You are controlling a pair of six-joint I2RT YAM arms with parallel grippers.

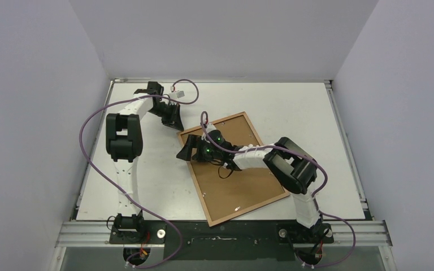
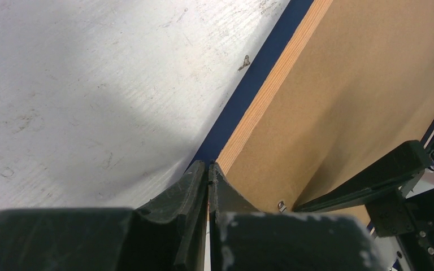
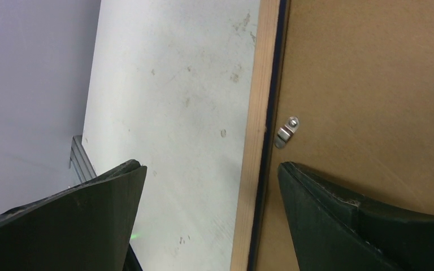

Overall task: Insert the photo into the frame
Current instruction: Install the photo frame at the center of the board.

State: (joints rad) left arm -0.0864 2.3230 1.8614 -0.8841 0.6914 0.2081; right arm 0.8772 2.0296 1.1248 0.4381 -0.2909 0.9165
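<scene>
Nearest, one corner of the frame almost reaches the near edge of the counter. The frame lies flat and skewed, back upward, running from that corner toward the counter's middle. A brown backing board fills it, so the photo shows nowhere. Whether it sits beneath the board I cannot tell.

Further in, the right tool hangs released over the frame's left rail, jaws wide. Its wrist view shows one finger above bare counter and the other above the board, with a small metal clip just beyond them beside the rail.

Farthest, toward the counter's far-left corner, the left tool is clenched tight. Its tips are down at the frame's left corner, where a dark blue strip shows beside the wood. Nothing can be made out between its fingers.

The step looks like taking hold of the frame by that rail. To do it well, the right tool should descend squarely with the rail centred between its fingers, close gently and keep off the clip. Meanwhile the left tips should steady the corner so the frame neither slides nor pivots.
</scene>
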